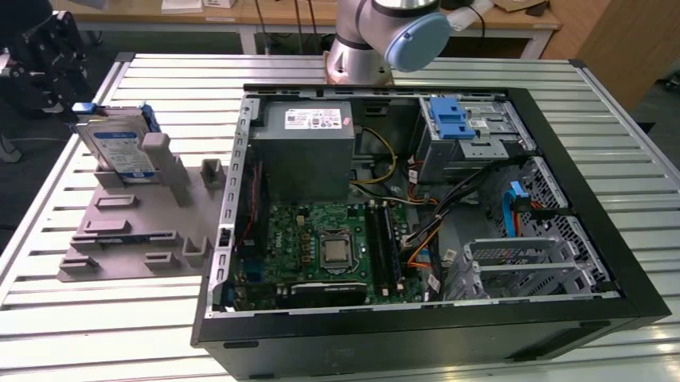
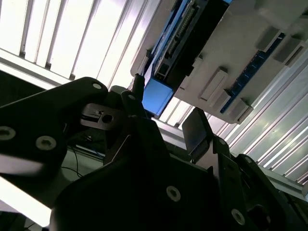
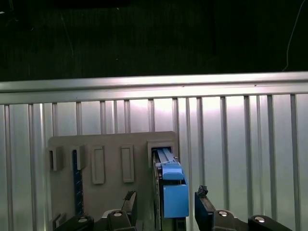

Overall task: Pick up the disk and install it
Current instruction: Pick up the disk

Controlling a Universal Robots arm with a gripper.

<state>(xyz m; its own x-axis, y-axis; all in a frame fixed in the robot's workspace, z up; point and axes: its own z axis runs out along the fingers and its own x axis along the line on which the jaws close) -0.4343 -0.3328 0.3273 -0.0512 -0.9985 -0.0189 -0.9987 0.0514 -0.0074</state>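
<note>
The disk (image 1: 115, 146) stands on edge in a slot of the grey holder block (image 1: 127, 231) at the exterior view's left, its white-and-blue label facing out. In the first wrist view the disk's blue carrier frame (image 3: 172, 190) rises from the holder (image 3: 110, 144). My gripper (image 3: 165, 195) is open and straddles it. One dark fingertip (image 3: 129, 196) sits to one side and the other to the opposite side, each with a gap to the frame. In the second wrist view the blue frame end (image 2: 156, 96) lies between the same fingers (image 2: 196, 126).
The open computer case (image 1: 595, 199) lies on the slatted metal table (image 1: 95, 318). It holds the motherboard (image 1: 330, 247), a grey power supply box (image 1: 308, 135) and a silver drive cage with a blue latch (image 1: 457, 119). The arm's base (image 1: 356, 56) stands behind the case.
</note>
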